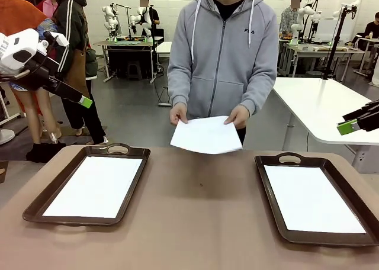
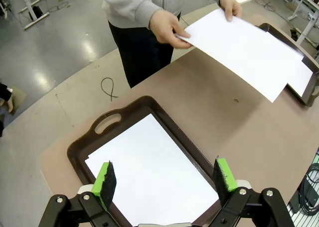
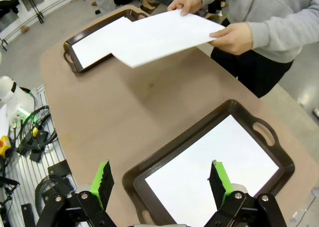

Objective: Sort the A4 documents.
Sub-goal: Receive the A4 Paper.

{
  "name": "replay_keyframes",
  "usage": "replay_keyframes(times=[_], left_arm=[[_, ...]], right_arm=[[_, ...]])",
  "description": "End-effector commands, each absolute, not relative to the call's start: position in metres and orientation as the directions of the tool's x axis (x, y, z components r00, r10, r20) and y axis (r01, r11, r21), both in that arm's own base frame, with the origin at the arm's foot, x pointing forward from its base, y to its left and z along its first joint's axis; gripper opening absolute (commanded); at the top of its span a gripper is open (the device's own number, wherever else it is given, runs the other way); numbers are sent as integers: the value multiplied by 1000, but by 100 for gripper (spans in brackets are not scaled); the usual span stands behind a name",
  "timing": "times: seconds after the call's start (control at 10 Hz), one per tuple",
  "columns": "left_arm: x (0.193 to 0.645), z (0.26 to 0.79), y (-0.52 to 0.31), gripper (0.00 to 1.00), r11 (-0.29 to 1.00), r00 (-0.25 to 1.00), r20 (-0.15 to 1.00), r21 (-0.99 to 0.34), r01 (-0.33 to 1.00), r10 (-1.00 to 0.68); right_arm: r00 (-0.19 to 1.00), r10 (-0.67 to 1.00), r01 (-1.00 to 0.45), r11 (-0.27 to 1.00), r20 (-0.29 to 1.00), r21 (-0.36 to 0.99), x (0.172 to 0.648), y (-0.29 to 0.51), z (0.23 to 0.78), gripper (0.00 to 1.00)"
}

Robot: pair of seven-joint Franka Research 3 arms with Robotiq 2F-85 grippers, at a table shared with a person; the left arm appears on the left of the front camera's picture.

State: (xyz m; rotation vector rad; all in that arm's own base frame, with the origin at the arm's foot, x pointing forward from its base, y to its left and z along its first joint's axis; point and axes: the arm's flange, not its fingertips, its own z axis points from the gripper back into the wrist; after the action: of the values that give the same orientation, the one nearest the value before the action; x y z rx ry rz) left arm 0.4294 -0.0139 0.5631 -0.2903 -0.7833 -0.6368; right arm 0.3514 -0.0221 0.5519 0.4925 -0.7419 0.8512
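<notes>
Right pincer [image 1: 345, 127] partly cut off at frame edge.

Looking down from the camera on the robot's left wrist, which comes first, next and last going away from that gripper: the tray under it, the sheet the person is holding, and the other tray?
From the left gripper, open above the table:
1. The left tray, right below the fingers, with a white sheet in it.
2. The held sheet, across the table in the person's hands.
3. The right tray, at the far edge, partly behind that sheet.
</notes>
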Motion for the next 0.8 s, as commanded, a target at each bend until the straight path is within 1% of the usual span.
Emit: replay_keyframes(times=[0.0,0.7], left_arm=[[429,564,-14,100,774,527,738,-9,633,-422],[429,564,-14,100,774,527,738,-9,633,-422]], right_arm=[[436,489,-815,571,756,101,352,-22,551,100],[436,489,-815,571,756,101,352,-22,551,100]])
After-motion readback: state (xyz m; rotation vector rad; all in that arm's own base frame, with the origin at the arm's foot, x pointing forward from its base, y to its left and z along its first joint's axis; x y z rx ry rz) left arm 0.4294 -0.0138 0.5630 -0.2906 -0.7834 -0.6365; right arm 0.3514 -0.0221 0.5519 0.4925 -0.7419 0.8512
